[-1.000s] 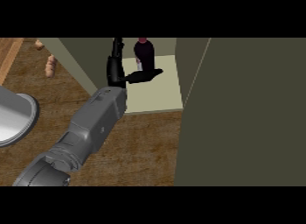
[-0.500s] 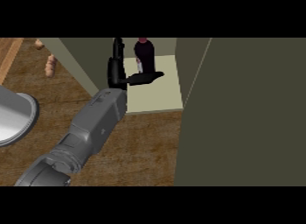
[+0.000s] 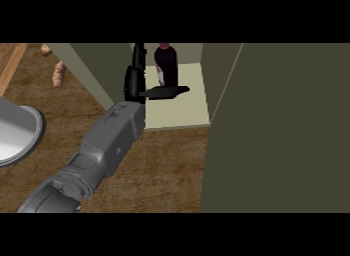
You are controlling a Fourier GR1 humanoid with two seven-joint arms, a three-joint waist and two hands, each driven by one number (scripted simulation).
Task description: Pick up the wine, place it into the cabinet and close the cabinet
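Inside the cabinet (image 3: 185,112), at twelve o'clock, the wine (image 3: 165,62) stands upright on the pale shelf; the left hand (image 3: 137,82) beside it has straight fingers, thumb stretched under the bottle.

Wooden counter (image 3: 156,165) (grey pot (image 3: 8,132) left)

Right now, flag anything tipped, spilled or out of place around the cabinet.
Nothing stands out. The wine bottle stands upright on the cabinet's pale shelf, with the left hand beside it. The cabinet door is open.
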